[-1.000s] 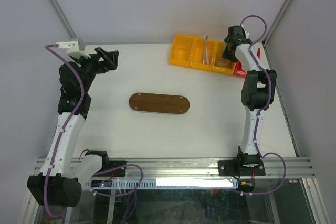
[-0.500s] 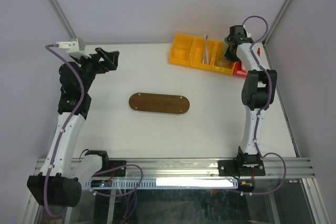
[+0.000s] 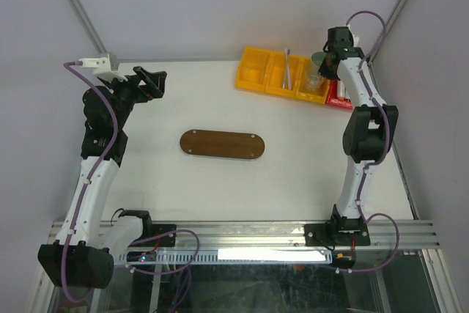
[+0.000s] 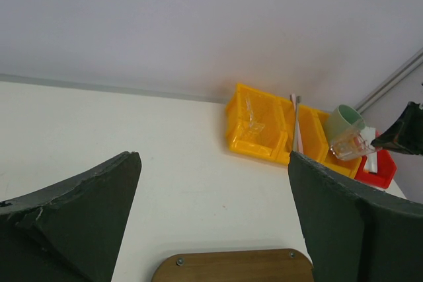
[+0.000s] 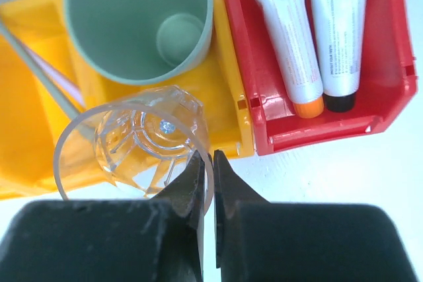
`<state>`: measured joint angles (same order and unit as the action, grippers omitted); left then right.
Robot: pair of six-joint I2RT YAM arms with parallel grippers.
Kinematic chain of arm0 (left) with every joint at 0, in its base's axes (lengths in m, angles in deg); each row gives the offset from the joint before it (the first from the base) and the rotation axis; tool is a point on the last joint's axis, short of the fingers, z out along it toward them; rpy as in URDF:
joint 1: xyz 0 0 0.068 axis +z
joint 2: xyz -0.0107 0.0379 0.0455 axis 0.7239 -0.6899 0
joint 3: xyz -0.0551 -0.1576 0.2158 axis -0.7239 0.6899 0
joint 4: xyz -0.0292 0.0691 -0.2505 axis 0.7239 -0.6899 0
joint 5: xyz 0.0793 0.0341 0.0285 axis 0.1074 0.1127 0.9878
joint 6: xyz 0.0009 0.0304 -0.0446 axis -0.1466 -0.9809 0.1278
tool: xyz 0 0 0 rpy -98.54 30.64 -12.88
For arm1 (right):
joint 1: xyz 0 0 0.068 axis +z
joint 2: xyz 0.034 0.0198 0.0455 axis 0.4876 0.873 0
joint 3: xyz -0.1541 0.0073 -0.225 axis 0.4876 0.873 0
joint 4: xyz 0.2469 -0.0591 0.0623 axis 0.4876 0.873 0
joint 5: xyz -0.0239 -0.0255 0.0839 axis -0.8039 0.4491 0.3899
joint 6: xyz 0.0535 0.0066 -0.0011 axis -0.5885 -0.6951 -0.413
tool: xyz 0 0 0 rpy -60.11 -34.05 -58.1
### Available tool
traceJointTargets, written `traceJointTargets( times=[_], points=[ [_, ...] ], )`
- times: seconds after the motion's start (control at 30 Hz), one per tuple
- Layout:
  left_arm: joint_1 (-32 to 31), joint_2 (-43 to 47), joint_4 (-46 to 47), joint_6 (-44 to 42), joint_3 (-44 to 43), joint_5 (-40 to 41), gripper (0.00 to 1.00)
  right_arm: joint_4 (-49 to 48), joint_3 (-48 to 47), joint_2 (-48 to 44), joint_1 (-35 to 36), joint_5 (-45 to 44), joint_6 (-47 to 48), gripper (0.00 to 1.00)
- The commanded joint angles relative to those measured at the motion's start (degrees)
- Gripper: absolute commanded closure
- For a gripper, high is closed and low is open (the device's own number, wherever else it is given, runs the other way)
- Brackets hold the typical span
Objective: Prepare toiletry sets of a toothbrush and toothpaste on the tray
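my right gripper [image 5: 207, 163] pinches a clear glass [image 5: 129, 140] by its rim, likely to clear the toothbrush [image 4: 296, 123]; left gripper [image 4: 213, 163] gapes empty.

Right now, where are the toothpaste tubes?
In the right wrist view, two toothpaste tubes lie side by side in the red bin, immediately right of the yellow bin and near the mint-green cup, at the table's far right.

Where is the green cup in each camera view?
Top external: green cup upper right, at the yellow bin's right end.
Left wrist: right side, mid-height, at the bin's right end.
Right wrist: top left, bin beside it.
Shared landmark: the yellow bin.
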<state>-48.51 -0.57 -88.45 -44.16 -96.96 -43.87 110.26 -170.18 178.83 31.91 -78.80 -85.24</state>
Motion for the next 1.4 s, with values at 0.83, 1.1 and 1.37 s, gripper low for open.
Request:
traceJointTargets(
  times=[0.83,1.1,1.37],
  points=[
    [0.61,0.94,2.73,0.65,-2.13,-0.59,0.01,-1.62,31.94,-42.62,15.64,11.62,-0.29,1.0],
    [0.68,1.25,2.73,0.61,-2.23,-0.8,0.01,3.88,32.09,-41.57,31.45,8.31,-0.76,1.0],
    [0.66,0.76,2.34,-0.2,-2.36,0.12,0.01,5.09,31.99,-35.03,40.26,4.7,-1.95,1.0]
  ],
)
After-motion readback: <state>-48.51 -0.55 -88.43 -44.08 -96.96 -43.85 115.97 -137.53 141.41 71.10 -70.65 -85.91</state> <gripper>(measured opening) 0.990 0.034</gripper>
